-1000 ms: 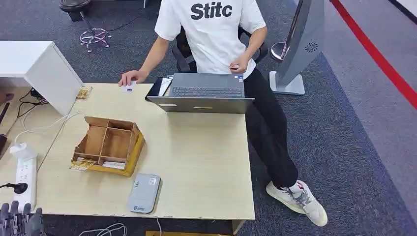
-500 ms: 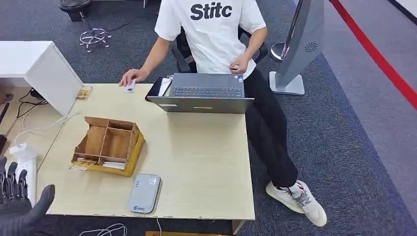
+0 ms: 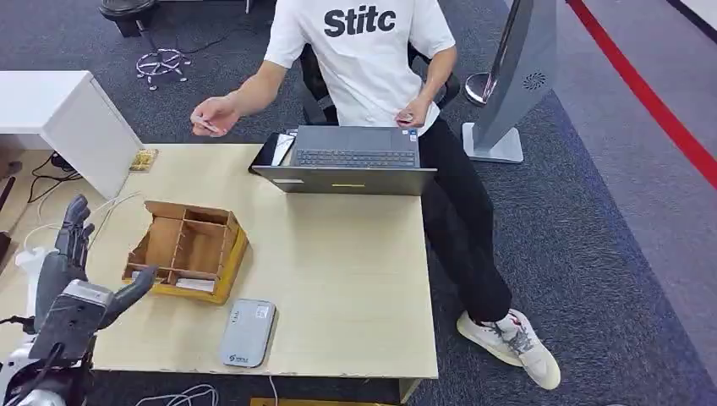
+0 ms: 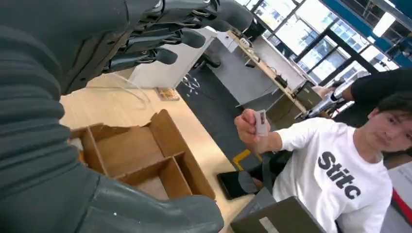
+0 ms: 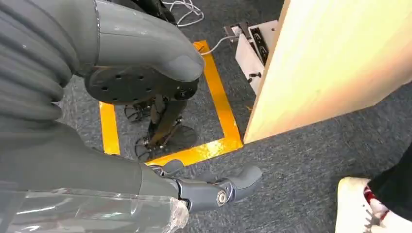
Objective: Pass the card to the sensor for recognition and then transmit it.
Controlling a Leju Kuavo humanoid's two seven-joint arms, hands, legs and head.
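I am watching my left hand (image 3: 74, 292) coming up at the near left corner of the table (image 3: 355, 271); half a second ago it was barely in the head view at the bottom edge, and now it is standing above the table edge with fingers spread and nothing in them, pointing toward the far side. Over the same span the person's hand (image 3: 213, 116) has lifted off the far left of the table and is now holding the card (image 4: 261, 122) up in the air, pinched between the fingers and offered my way. I am reading this as the handover being set up: the card is well apart from my palm, so I am judging that the reach and the grasp are not yet done. Moving right, the wooden divider box (image 3: 188, 249) is sitting near my hand, with the grey sensor (image 3: 248, 331) just beyond it at the near edge, and the open laptop (image 3: 348, 161) at the far side. My right hand (image 5: 216, 187) is hanging low beside the table over grey carpet and yellow floor tape, fingers loosely apart and holding nothing.
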